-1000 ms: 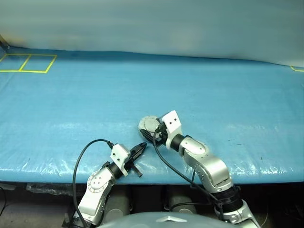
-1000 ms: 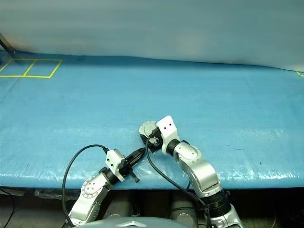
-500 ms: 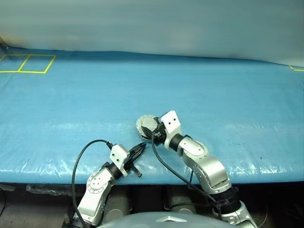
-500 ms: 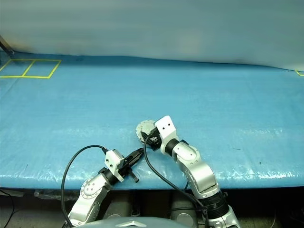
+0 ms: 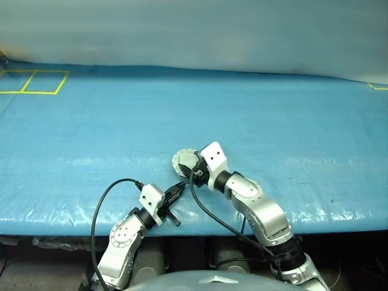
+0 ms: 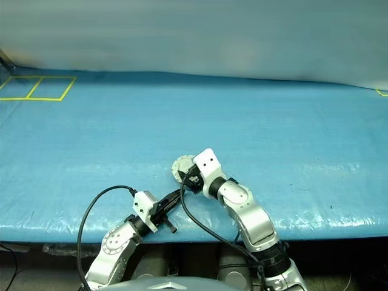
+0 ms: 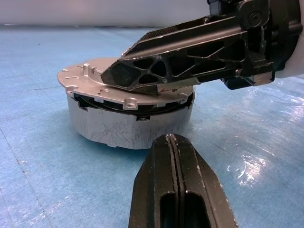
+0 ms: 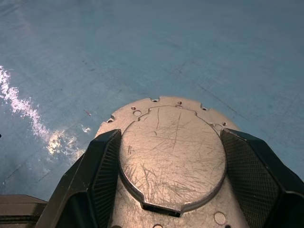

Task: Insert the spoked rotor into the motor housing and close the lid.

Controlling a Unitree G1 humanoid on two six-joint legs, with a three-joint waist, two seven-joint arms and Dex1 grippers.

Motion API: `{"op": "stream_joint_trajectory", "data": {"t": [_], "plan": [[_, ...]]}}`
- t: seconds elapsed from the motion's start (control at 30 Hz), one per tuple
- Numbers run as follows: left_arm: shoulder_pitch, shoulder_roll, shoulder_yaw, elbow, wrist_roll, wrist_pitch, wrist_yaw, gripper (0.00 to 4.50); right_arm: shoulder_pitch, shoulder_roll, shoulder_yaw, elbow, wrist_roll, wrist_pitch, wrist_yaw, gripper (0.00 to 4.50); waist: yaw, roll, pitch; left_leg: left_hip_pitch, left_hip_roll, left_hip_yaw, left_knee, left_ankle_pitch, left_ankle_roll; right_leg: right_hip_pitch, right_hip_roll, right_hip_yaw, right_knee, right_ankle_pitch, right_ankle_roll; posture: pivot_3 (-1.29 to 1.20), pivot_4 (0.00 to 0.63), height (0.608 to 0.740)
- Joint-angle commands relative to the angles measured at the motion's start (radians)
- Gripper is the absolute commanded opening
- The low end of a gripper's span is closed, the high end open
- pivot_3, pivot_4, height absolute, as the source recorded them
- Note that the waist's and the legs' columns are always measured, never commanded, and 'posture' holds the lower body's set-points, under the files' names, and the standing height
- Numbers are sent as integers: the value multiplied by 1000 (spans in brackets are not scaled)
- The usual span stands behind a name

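1. Left eye view first: the whole work surface is one blue plastic sheet (image 5: 273,121), a bit crinkly and shiny along the near edge, with a pale plain wall (image 5: 194,30) behind it.
2. Nearest to the robot is the left gripper (image 5: 179,188), low by the near edge, its two black fingers pressed together with nothing between them. It points level toward the far right, at the housing.
3. Just past it sits one motor housing (image 7: 128,126), a short round grey cup standing upright on the sheet, near the front and roughly in the middle left to right.
4. One lid (image 8: 171,156) lies flat on top of it, scratched grey outer face up, so the round axis of both runs straight up.
5. The right gripper (image 8: 173,164) comes in from the near right, tilted slightly down, with its fingers (image 8: 102,175) spread on either side of the lid's raised centre. From the left wrist view one finger lies right on the lid top.
6. Count: two grippers, one housing, one lid.
7. Far left corner has yellow tape squares (image 5: 33,82), and a bit of yellow tape (image 5: 379,86) on the far right.
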Motion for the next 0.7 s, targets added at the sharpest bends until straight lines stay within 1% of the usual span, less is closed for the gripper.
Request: {"op": "stream_joint_trajectory", "data": {"t": [0.03,0.3,0.53,0.7], "plan": [[24,8,3,0,5,20,8,0,-32,-16,-18,29,27,1,54,2994,0,0,0,0,0,0,0,0,0,0,0,0,0,0,0,0,150,740],[31,4,12,-23,16,14,41,0,-36,-41,-6,103,16,-70,113,2994,-1,-1,0,0,0,0,0,0,0,0,0,0,0,0,-1,0,150,740],[41,-7,27,-69,39,5,110,0,-51,-57,-32,76,45,-91,161,2994,-2,-1,0,1,0,0,0,0,0,0,0,0,0,0,0,0,150,740],[41,-7,19,-115,41,44,126,0,-67,-93,-62,84,67,-90,208,2994,1,-1,0,-1,0,0,0,0,0,0,-1,0,0,0,-1,0,150,740]]}}
